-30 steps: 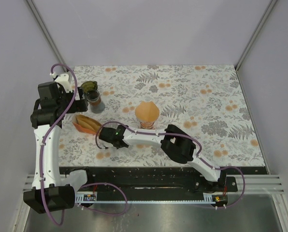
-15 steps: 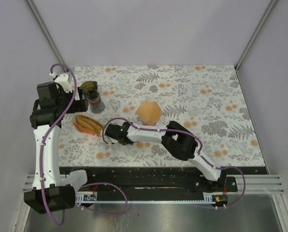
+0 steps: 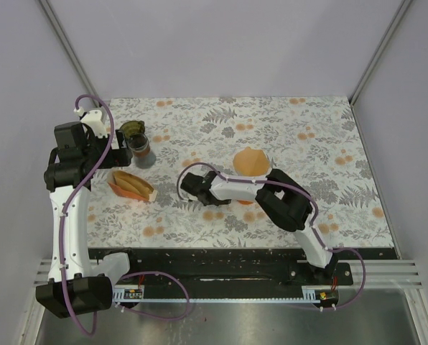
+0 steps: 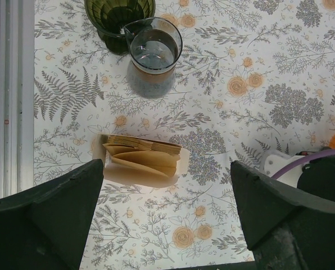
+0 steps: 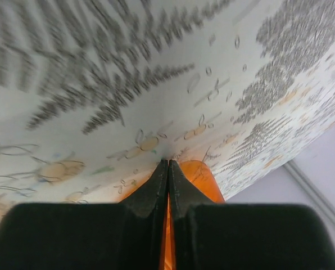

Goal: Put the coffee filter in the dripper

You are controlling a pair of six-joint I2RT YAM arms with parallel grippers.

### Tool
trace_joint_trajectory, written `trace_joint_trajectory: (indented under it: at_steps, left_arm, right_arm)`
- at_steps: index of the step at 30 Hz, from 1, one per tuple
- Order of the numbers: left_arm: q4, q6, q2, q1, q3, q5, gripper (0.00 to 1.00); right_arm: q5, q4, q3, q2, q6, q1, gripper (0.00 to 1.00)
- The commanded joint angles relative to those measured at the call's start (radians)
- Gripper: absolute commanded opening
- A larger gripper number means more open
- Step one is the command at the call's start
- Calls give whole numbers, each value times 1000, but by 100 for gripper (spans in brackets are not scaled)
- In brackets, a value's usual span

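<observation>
Flowered table (image 3: pixel 329 144) between grey walls. Near its left edge: tan filter stack (image 4: pixel 139 154), left gripper (image 4: pixel 166 167) spread wide above it. Midway between the side edges: orange cone (image 3: pixel 251 162), presumably the dripper, pinched in the closed right gripper (image 5: pixel 168 164). Steady the cone upright; carry it on to the right, low over the table.

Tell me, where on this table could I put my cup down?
The right side, between the orange cone and the table edge, is bare, as is the far strip. Crowded: the left, with green dripper, carafe and filter stack; the right arm crosses the middle.
</observation>
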Motion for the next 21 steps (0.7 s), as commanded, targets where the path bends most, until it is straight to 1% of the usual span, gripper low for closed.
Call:
trace_joint_trajectory:
  at_steps: [1, 13, 21]
  left_arm:
    - [16, 16, -22, 7, 10, 28, 99]
    - [13, 18, -20, 8, 13, 40, 99]
    - [10, 27, -22, 7, 7, 56, 99]
  right_arm:
    - [9, 48, -79, -89, 46, -49, 0]
    - [11, 144, -284, -220, 97, -181, 0]
    - [9, 195, -380, -289, 114, -264, 0]
